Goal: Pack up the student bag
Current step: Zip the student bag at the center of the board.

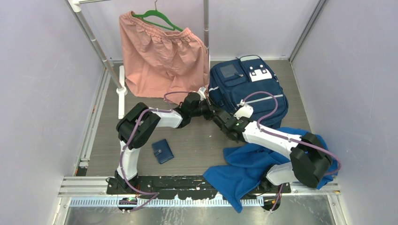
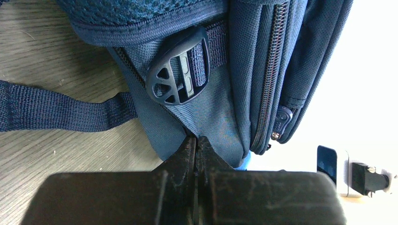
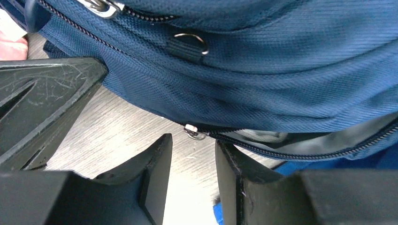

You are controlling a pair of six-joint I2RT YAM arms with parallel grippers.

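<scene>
The student bag lies flat at the back right of the table, navy with a small grey pocket window. My left gripper is at its near left corner. In the left wrist view the jaws are shut, pinching the bag's fabric just below a black strap buckle. My right gripper is open beside it. In the right wrist view its jaws stand apart just under a metal zipper slider. The zipper is open to the right of the slider, showing grey lining.
A royal-blue cloth lies under the right arm at the front right. A small navy wallet lies on the table in front of the left arm. Pink shorts hang on a green hanger from a rack at the back left.
</scene>
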